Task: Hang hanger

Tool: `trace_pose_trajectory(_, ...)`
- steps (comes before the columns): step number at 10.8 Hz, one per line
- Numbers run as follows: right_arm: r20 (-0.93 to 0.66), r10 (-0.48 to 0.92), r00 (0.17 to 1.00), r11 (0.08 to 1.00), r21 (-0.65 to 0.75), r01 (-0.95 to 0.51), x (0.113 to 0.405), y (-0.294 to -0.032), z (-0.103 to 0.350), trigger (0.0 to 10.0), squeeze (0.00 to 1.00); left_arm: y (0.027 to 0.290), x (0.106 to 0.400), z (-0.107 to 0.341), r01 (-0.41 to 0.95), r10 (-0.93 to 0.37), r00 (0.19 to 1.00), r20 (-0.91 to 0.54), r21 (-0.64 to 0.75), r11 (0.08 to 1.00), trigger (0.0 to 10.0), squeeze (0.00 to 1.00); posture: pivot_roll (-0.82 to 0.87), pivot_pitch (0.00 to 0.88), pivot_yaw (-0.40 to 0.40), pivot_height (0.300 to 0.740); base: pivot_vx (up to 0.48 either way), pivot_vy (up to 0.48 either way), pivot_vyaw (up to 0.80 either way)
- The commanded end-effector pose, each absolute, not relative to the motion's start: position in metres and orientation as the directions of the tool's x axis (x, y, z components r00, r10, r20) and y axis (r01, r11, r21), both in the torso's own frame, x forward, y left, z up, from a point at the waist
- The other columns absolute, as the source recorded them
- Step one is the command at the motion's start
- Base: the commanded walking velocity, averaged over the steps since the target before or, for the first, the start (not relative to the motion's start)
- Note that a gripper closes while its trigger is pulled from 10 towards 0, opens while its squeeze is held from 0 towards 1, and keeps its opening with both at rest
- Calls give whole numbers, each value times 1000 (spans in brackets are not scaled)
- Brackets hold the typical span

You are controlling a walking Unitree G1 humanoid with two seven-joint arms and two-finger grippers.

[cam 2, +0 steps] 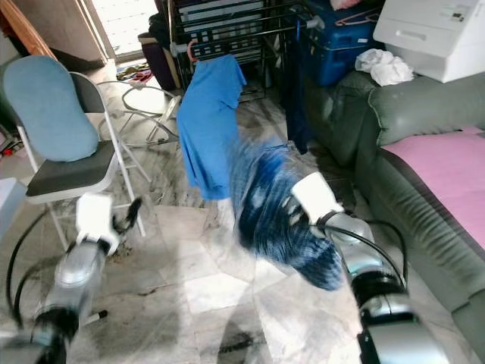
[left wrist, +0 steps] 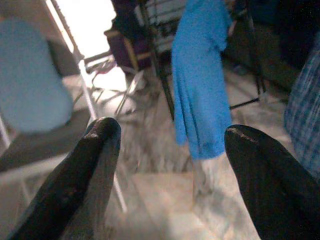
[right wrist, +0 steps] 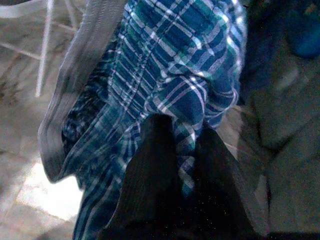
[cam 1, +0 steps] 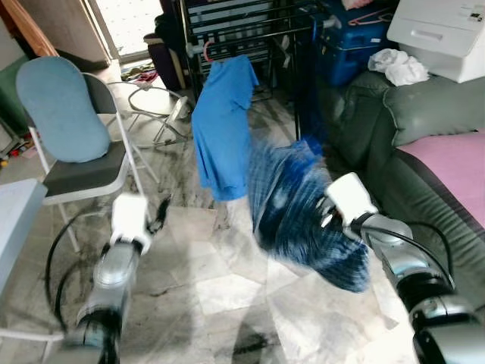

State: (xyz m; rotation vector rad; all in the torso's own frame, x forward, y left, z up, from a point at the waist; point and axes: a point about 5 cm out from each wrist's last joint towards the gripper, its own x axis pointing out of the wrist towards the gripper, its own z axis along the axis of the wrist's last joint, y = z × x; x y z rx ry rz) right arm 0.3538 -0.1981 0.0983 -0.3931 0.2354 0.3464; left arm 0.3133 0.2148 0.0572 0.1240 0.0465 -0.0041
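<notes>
Right gripper (right wrist: 175, 145) clamps the plaid garment (cam 1: 303, 212), probably on its hanger though blur hides it, short of your rack (cam 1: 250, 34); left gripper (left wrist: 170, 145) gapes empty, hanging undone.

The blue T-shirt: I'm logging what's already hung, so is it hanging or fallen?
Hanging. The blue T-shirt droops full length from the drying rack, its hem above the floor.
</notes>
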Motion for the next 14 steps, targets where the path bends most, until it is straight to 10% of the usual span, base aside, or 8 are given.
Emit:
trace_pose_trajectory(1, -251, 254, 934, 893, -310, -326, 355, -197, 103, 0, 0, 220, 314, 62, -36, 39, 999, -20, 103, 994, 10000, 1000, -179, 0, 120, 740, 0, 0, 0)
trace_pose_trajectory(4, -232, -15, 973, 986, -164, -24, 336, -216, 86, 0, 0, 204, 295, 71, -75, 69, 993, 93, 60, 995, 10000, 1000, -168, 0, 117, 740, 0, 0, 0)
trace_pose_trajectory(5, -231, -37, 972, 990, -138, 5, 334, -217, 86, 5529, 0, 200, 294, 71, -58, 55, 995, 88, 41, 997, 10000, 0, -169, 0, 120, 740, 0, 0, 0)
trace_pose_trajectory(6, -221, -49, 974, 991, -129, 21, 333, -215, 88, 10000, 0, 197, 292, 73, -45, 42, 995, 95, 32, 998, 10000, 0, -176, 0, 127, 740, 0, 0, 0)
trace_pose_trajectory(14, -216, -41, 976, 988, -153, 8, 326, -198, 89, 10000, 0, 185, 292, 72, -18, 20, 998, 55, -36, 999, 10000, 0, -185, 0, 133, 740, 416, 0, 0)
